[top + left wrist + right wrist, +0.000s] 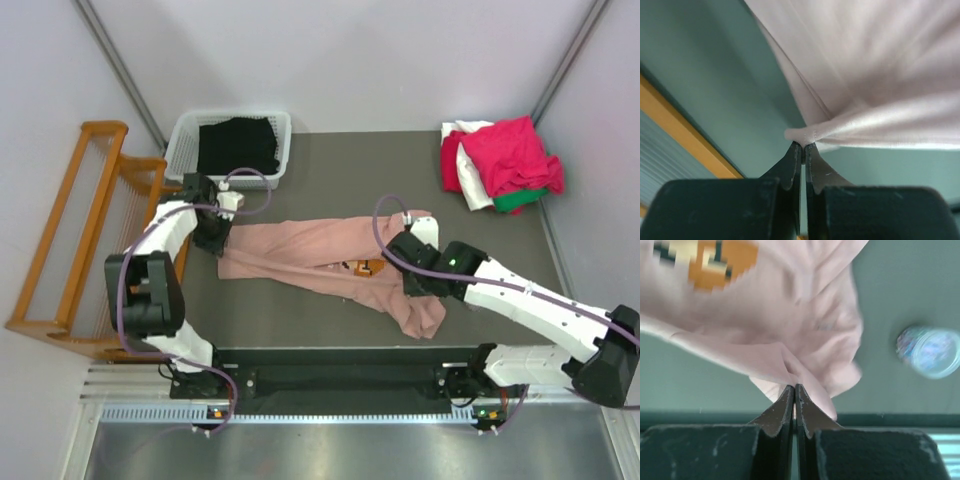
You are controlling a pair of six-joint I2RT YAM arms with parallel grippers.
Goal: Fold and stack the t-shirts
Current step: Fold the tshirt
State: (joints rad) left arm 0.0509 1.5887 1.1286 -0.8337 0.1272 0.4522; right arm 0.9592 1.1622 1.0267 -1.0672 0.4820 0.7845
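Observation:
A dusty-pink t-shirt (320, 255) hangs stretched between both grippers above the middle of the table, sagging to a bunched end (420, 315) at the front right. My left gripper (212, 238) is shut on its left edge; the left wrist view shows the pinched hem (807, 134) at the fingertips. My right gripper (418, 280) is shut on a fold of it; the right wrist view shows the pink cloth (790, 345) and an orange pixel figure (710, 262). A pile of crimson-pink (515, 152), white (470, 180) and green (520, 200) t-shirts lies at the back right.
A white basket (182, 140) with black cloth (237, 145) stands at the back left. A wooden rack (75, 230) stands along the left edge. A round clear tub stands on the table in the right wrist view.

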